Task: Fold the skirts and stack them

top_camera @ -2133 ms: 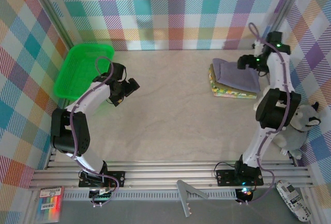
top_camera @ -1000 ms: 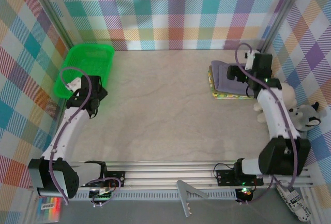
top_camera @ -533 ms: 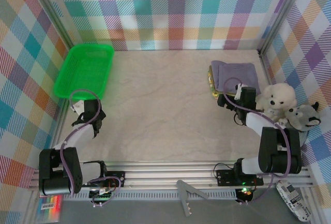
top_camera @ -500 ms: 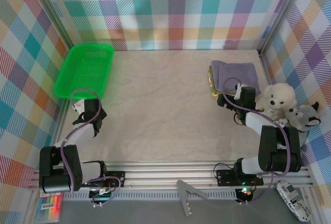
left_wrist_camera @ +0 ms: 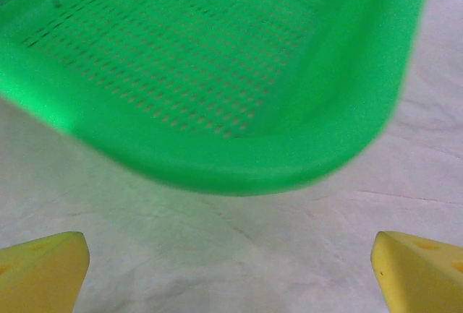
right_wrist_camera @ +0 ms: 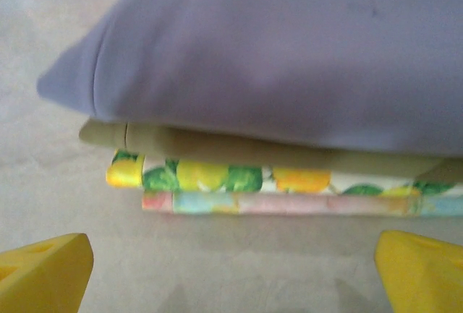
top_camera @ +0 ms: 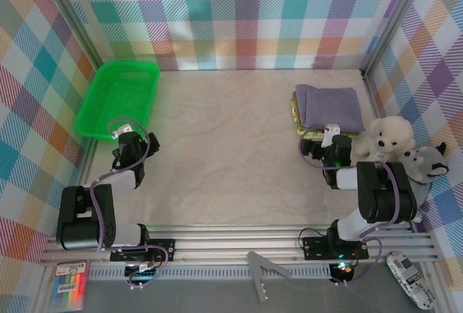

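A folded grey-lavender cloth skirt (right_wrist_camera: 289, 60) lies on top of a stack of four. Directly under it a thin layer of plain olive-brown cloth skirt (right_wrist_camera: 239, 150) shows along the near edge. Below that is a lemon-print skirt (right_wrist_camera: 239, 179) in yellow and green, and at the bottom a pastel one in pink and light blue, their folded edges facing the camera. The stack rests on a pale marbled counter (right_wrist_camera: 51, 132). The right tool (right_wrist_camera: 233, 273) has its yellow fingertips (right_wrist_camera: 43, 266) spread to the lower corners, apart from the stack, with bare counter between them.
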